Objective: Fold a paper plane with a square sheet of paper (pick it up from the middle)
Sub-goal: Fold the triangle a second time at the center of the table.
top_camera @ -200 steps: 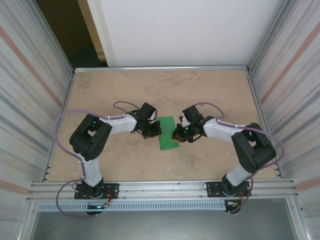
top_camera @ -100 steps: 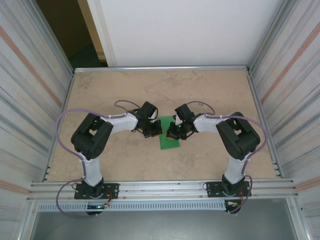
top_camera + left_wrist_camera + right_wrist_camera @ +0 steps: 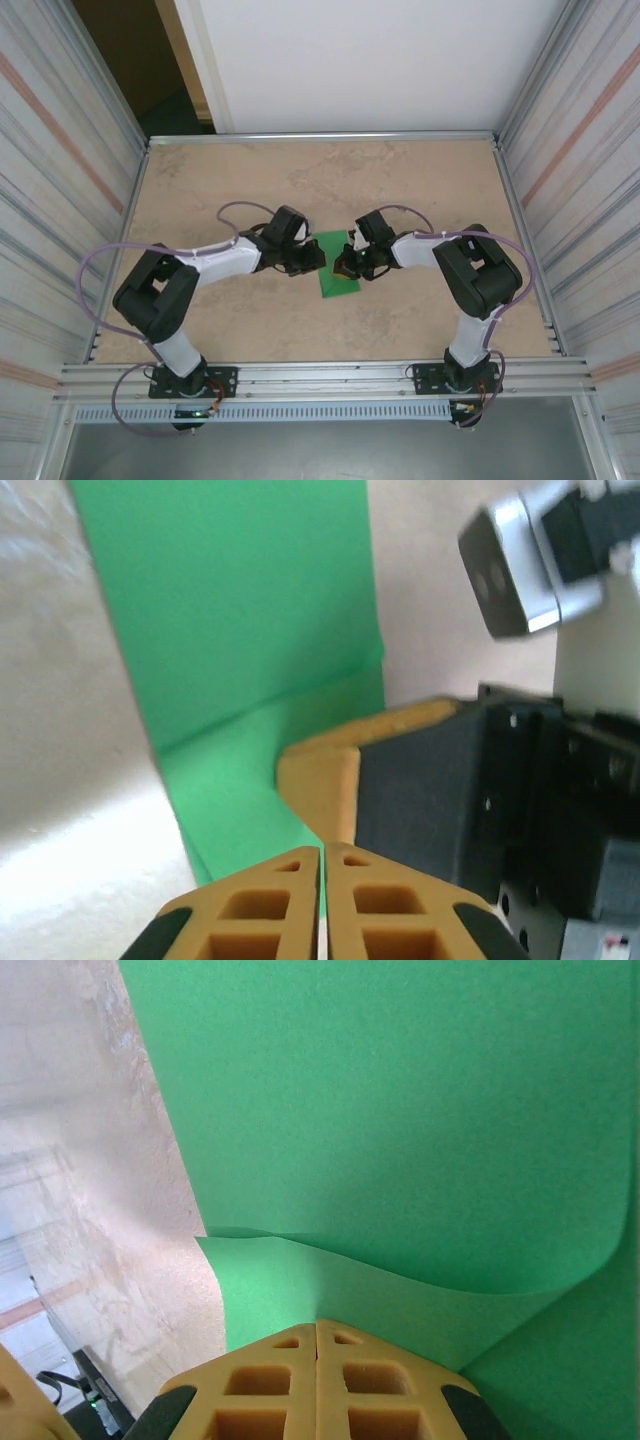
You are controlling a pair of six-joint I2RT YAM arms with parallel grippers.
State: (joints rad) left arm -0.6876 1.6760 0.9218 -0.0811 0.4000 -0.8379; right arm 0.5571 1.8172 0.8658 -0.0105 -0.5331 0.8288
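The square sheet of paper [image 3: 336,270] is bright green and lies folded into a narrow strip at the table's middle, between my two grippers. My left gripper [image 3: 310,260] is shut, its tips [image 3: 323,852] low over the sheet's left edge [image 3: 240,630]; only a hairline slit shows between the fingers. My right gripper [image 3: 347,266] is shut on the sheet's middle. In the right wrist view a green flap [image 3: 400,1290] curls up from the flat layer [image 3: 400,1090] into the closed fingertips [image 3: 317,1324]. The right gripper's orange finger [image 3: 320,775] sits just ahead of my left tips.
The beige table [image 3: 330,180] is walled by ribbed metal panels on the left [image 3: 60,200] and right [image 3: 580,180]. A rail [image 3: 320,378] runs along the near edge. The right arm's wrist camera [image 3: 510,570] hangs close over the sheet.
The right gripper slid left onto the sheet and its forearm swung inward. The left arm's elbow dropped outward to the left while its gripper stayed at the sheet's left edge.
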